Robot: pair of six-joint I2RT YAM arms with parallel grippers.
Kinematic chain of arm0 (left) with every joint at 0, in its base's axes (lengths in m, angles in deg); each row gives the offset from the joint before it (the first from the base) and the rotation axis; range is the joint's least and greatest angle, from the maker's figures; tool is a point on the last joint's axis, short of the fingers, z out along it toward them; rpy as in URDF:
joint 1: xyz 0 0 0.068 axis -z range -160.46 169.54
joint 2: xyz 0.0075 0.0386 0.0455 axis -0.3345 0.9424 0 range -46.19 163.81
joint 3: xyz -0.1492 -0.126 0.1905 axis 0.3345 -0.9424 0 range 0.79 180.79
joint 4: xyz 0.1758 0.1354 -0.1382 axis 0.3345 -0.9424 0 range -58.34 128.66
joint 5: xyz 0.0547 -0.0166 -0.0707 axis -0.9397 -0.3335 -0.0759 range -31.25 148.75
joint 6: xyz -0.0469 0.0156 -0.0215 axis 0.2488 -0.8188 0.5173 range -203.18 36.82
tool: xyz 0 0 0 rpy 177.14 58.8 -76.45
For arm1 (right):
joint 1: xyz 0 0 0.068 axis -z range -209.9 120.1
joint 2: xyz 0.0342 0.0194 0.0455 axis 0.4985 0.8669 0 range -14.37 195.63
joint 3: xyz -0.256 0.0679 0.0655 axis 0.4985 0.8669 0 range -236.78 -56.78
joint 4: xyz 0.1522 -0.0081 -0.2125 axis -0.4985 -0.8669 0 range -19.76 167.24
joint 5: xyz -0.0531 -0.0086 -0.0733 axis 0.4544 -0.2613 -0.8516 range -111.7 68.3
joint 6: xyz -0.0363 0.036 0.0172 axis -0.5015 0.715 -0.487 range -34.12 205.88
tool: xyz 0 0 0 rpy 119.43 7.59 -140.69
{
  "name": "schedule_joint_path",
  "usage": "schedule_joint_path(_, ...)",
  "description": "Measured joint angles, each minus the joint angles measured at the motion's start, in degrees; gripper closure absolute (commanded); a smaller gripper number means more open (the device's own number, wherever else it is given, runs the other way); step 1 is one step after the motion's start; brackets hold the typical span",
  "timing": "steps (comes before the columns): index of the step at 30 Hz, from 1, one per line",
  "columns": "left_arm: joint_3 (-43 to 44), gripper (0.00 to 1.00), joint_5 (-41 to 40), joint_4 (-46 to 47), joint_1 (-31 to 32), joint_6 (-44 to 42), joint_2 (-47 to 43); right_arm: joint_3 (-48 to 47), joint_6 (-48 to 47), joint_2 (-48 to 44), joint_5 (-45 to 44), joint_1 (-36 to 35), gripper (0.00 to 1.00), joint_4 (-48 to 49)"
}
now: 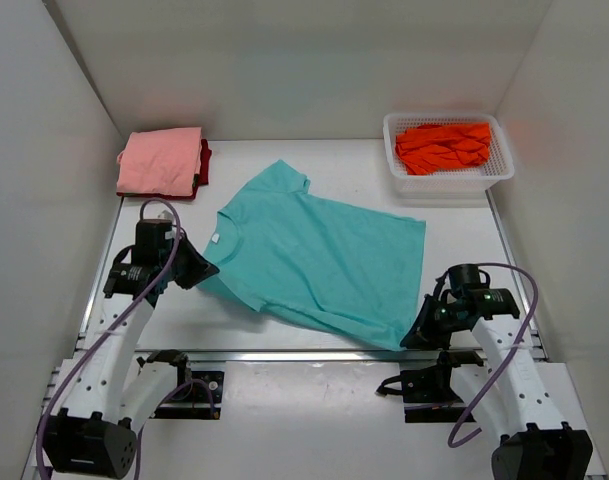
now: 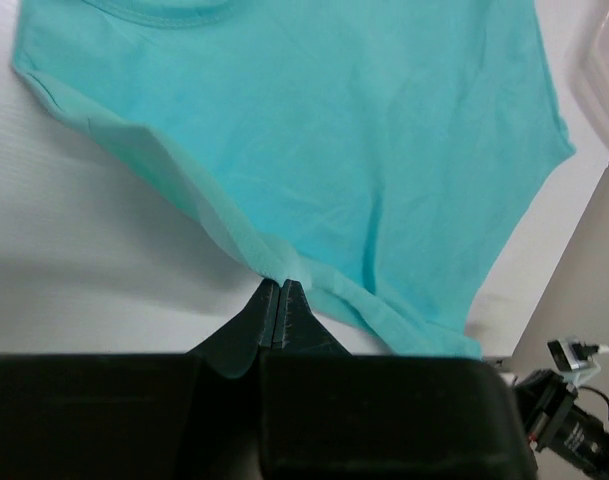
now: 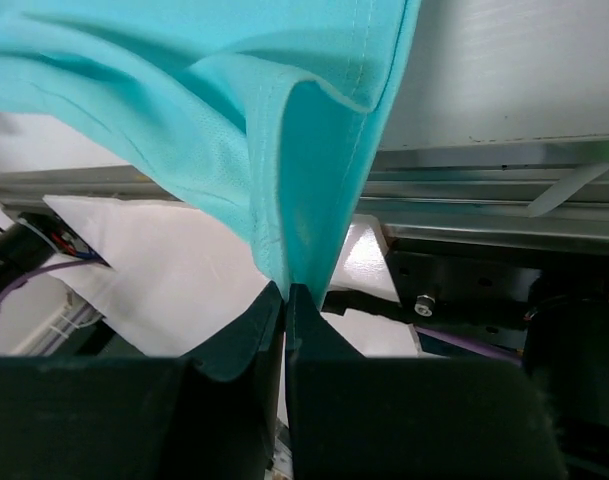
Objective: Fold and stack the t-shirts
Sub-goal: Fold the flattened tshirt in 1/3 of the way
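Teal t-shirt, spread out, askew

From where I stand, no word, number or brand can be read anywhere. The small white tag at the collar of the teal t-shirt is too small to make out.
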Motion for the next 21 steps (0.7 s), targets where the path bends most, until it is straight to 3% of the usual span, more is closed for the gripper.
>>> schedule_joint_path(6, 0.28, 1.00, -2.45, -0.63, -1.03, 0.83, -1.57, -1.62, -1.49, 0.87, 0.00, 6.84, 1.00, -2.32)
schedule_joint_path(10, 0.28, 1.00, -2.51, 0.96, -0.68, 1.66, 0.46, -3.69, -1.77, 3.52, -0.98, 7.85, 1.00, -2.49)
schedule_joint_path(21, 10.67, 1.00, -3.28, 6.49, -2.08, 1.38, 15.12, -6.54, -1.86, 12.22, 1.64, 7.06, 1.00, 2.45)
